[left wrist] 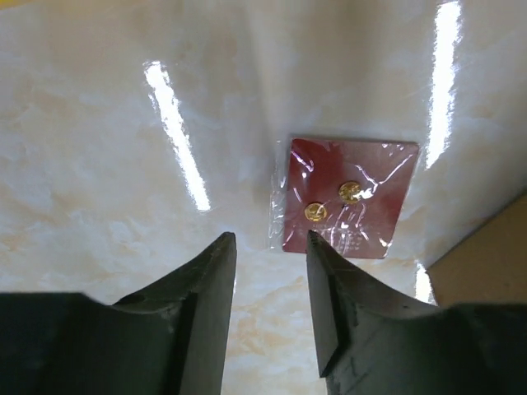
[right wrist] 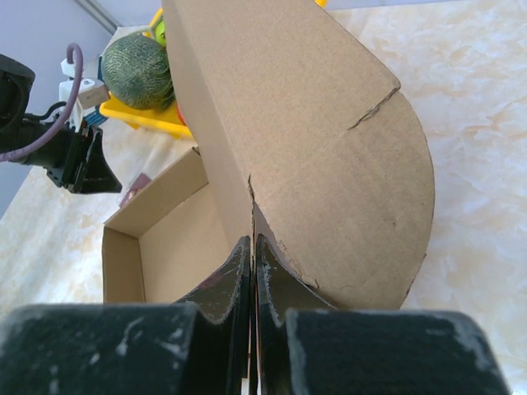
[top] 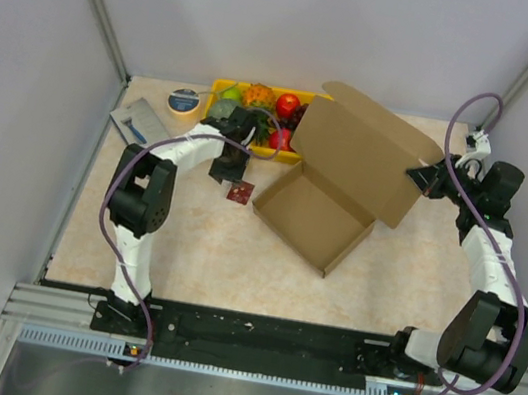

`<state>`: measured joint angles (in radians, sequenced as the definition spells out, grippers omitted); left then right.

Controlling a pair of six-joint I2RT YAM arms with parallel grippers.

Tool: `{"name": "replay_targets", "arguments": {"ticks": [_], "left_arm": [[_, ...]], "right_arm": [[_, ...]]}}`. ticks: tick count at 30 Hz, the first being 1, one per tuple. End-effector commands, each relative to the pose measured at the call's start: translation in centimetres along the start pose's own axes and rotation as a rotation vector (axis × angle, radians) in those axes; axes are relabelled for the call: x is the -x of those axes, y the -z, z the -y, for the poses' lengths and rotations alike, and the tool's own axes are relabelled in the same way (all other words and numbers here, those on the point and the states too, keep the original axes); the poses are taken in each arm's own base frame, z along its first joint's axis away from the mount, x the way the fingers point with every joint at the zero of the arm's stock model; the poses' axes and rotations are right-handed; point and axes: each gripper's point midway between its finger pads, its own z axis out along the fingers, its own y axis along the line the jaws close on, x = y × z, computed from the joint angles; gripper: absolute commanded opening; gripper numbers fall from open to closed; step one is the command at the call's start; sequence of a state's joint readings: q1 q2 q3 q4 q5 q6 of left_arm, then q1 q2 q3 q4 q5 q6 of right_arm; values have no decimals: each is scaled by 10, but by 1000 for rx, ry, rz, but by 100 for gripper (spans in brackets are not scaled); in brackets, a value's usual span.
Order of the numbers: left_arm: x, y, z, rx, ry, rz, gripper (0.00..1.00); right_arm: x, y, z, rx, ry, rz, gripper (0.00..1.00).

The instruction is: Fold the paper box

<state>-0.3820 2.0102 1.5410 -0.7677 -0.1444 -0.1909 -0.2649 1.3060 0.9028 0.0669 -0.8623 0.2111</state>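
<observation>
Right fingers (right wrist: 252, 247) pinch the paper box (right wrist: 329, 148) lid; left fingers (left wrist: 268, 240) spread by gold-studded red card (left wrist: 350, 197)

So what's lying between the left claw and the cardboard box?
A small red packet with two gold studs, flat on the table, clearest in the left wrist view.

The right gripper (right wrist: 253, 247) has its fingers pressed together on the edge of the paper box (right wrist: 313, 123), pinching the upright lid flap beside its rounded tab. On the lid's near side the shallow tray part lies open on the marble table (right wrist: 486, 164). Beyond the box to the left sit a yellow tray (right wrist: 152, 121) with a green fruit (right wrist: 138, 70), and the left arm (right wrist: 49, 140)
</observation>
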Motion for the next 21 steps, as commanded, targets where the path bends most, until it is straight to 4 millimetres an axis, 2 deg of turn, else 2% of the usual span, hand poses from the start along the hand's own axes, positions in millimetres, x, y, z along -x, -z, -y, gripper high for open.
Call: {"name": "replay_targets", "arguments": {"ticks": [1,2,3,4,6,7,11,16,20,21], "left_arm": [[35,20,18,-139,52,103,59],[35,18,21,-146,55,88,67],[34,10,23,-145,59,70,87],[42,10,25,-148,66,80,92],[36,-1,29,-136,73,34,98],[39,-1,31,-127,77,39,98],[27,-9,48,-135,39,-2,98],[11,-22,58,-173,12,-70,98],[-4,-27,55,-148,-11,-108,97],[-7,-30,47,-103,-16,-111,94]], "right_arm": [[21,8,-11,20,68,63,0],[22,8,-11,20,68,64,0],[23,9,-11,21,70,66,0],[23,8,-12,22,69,65,0],[24,9,-13,22,74,68,0],[24,10,-13,24,72,67,0],[25,10,-14,28,81,71,0],[24,10,-15,34,77,71,0],[25,10,-16,36,77,73,0],[26,10,-16,37,78,74,0]]}}
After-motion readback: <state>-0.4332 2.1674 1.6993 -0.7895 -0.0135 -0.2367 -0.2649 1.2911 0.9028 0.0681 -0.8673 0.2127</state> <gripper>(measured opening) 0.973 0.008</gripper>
